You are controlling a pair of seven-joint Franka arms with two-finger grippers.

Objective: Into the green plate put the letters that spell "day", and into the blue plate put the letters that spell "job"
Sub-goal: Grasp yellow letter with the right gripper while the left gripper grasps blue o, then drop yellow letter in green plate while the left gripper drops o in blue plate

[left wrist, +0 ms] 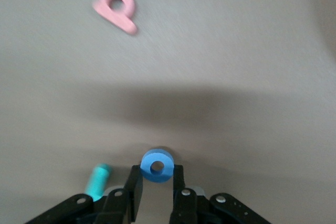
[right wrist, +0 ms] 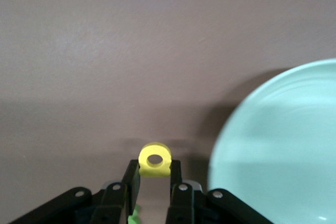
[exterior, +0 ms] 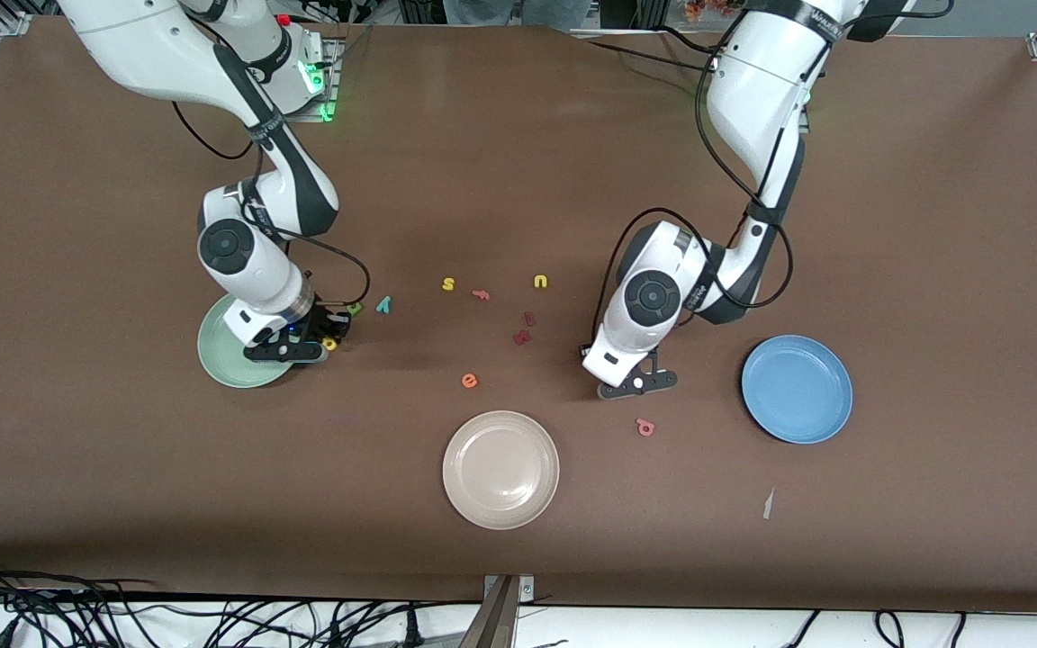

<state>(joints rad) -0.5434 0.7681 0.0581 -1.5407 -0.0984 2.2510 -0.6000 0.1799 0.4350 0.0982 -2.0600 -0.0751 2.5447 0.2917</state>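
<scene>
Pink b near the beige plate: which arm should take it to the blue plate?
Left, probably. The pink b lies just nearer the camera than the left gripper, on the blue plate's end. But that gripper holds the blue o. The right gripper grips a yellow letter beside the green plate.

The right arm hides part of the green plate (exterior: 221, 355); the salmon-pink "b" (left wrist: 116, 8) looks blurred.

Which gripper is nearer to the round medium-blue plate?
Left. The left gripper, fingers shut on the blue ring letter, is nearer the round medium-blue plate. The right gripper, holding the yellow letter, is by the pale mint-green plate.
</scene>
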